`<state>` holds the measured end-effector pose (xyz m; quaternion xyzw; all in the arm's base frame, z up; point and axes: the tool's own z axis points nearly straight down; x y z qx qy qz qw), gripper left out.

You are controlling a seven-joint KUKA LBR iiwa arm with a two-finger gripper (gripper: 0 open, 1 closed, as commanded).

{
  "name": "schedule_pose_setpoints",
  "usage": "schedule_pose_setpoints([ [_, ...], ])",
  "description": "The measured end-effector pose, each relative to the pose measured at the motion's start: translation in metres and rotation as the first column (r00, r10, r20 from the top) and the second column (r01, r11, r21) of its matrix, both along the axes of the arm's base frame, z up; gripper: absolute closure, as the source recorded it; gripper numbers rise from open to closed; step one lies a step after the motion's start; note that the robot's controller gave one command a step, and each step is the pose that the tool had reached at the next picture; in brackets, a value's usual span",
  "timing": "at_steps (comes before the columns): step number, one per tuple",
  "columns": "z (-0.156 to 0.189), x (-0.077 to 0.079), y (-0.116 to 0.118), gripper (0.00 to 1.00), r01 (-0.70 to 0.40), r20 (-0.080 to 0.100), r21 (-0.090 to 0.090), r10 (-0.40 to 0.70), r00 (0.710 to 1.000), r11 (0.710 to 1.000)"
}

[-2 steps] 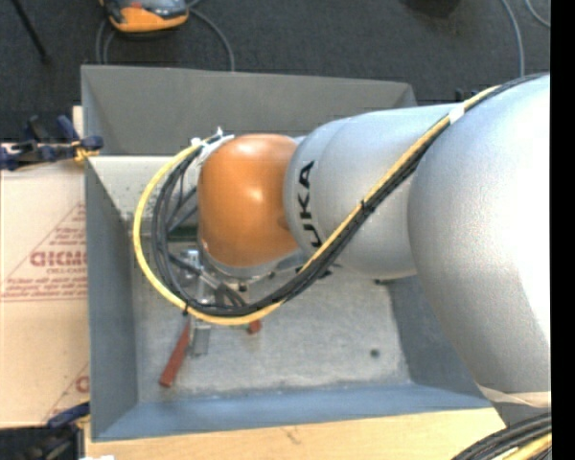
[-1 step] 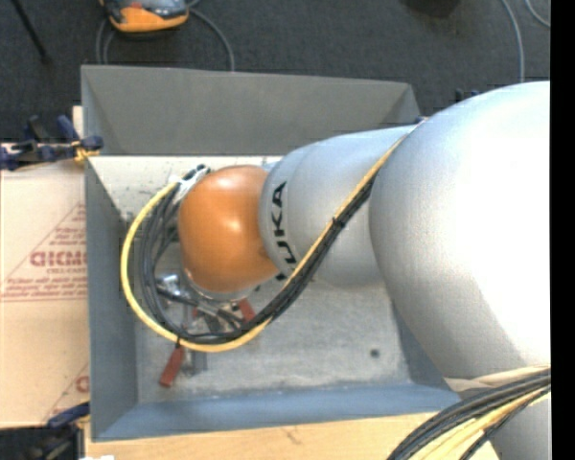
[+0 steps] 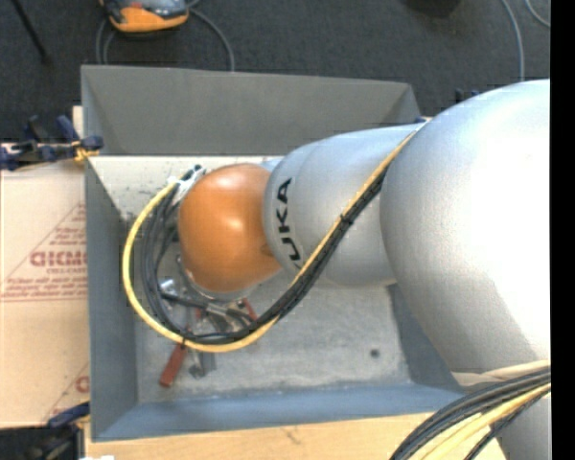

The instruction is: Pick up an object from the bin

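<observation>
My gripper [image 3: 201, 307] hangs low over the front left part of the bin, and the orange cover above hides most of it. Just below it a small reddish-brown, stick-shaped thing [image 3: 173, 366] lies on the bin floor, pointing toward the front left corner. A small grey metal piece [image 3: 200, 362] lies right beside that, to its right. A short red bit [image 3: 245, 307] shows at the gripper's right side; I cannot tell whether it is a loose thing or part of the tool. Whether the gripper touches any of these is hidden.
The arm reaches in from the right and covers the bin's middle and back. A yellow cable and dark cables loop round the left of the wrist and back up to its connector. A small dark speck [image 3: 374, 355] lies on the bare floor at the front right.
</observation>
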<state>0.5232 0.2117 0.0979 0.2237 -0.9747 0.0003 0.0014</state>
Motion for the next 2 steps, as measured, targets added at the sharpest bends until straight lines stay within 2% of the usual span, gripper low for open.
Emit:
schedule_pose_setpoints([
  [1,0.01,0.0,0.012,0.0,-0.194,0.008,0.002,0.194,0.981,0.981],
  [2,-0.03,-0.008,0.002,0.0,-0.38,0.001,0.002,0.38,0.925,0.925],
])
